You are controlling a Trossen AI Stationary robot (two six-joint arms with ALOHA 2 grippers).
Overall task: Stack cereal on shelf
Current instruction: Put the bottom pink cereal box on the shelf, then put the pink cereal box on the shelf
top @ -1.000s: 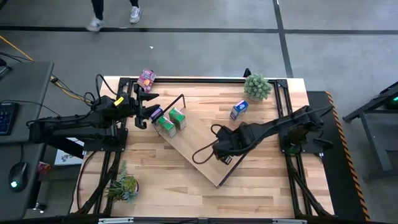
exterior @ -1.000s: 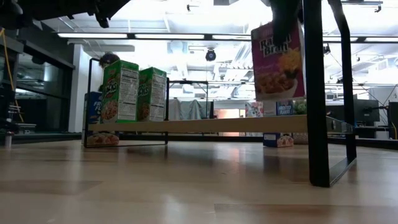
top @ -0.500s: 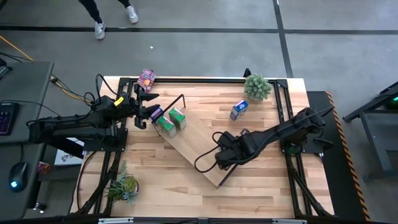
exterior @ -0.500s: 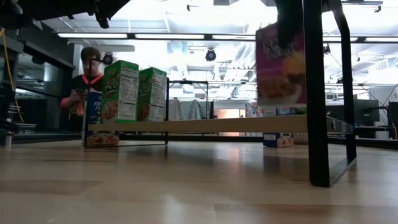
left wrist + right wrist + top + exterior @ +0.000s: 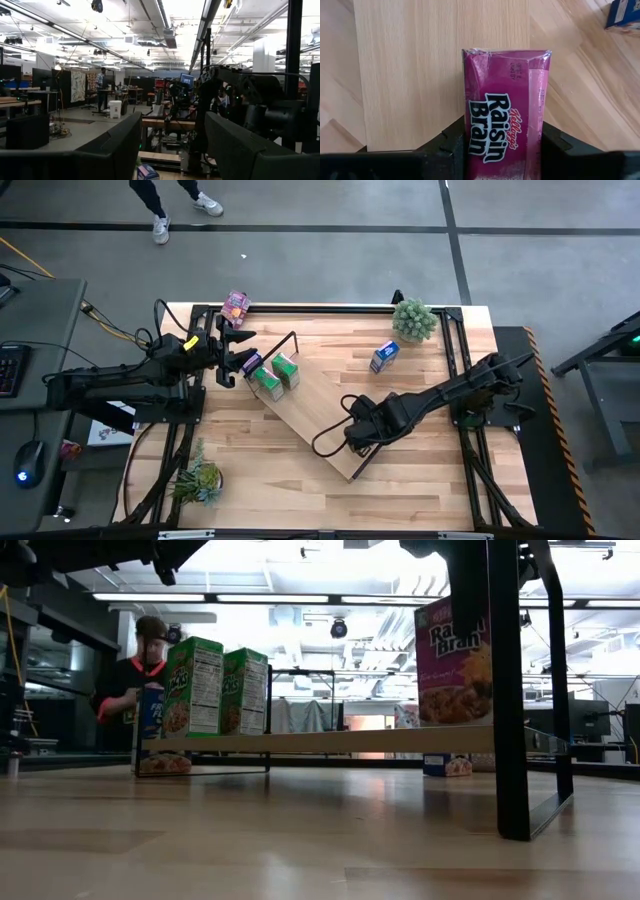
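Observation:
The shelf is a light-wood board lying slantwise across the table. Two green cereal boxes stand upright on its far-left end, with a blue box beside them. My right gripper hovers over the board's near-right end, shut on a magenta Raisin Bran box. My left gripper waits open at the shelf's far-left end, close to the blue box and touching nothing. Another pink box sits at the table's far-left edge. A second blue box lies on the tabletop. My right gripper pinches the magenta box between its two fingers, one on each broad face, with a narrow printed side facing the wrist camera. It comes from above, pointing down. The box stands upright with its bottom edge just over the board; whether it touches, I cannot tell.
A potted plant stands at the table's far-right side and another at the near-left corner. The shelf's dark rod frame rises right beside the held box. A person stands beyond the table.
My right gripper has carried the magenta box down toward the shelf board and a little along it toward its near end. The box wobbled on the way and now stands upright, lower than before. A person has walked into the low view behind the shelf.

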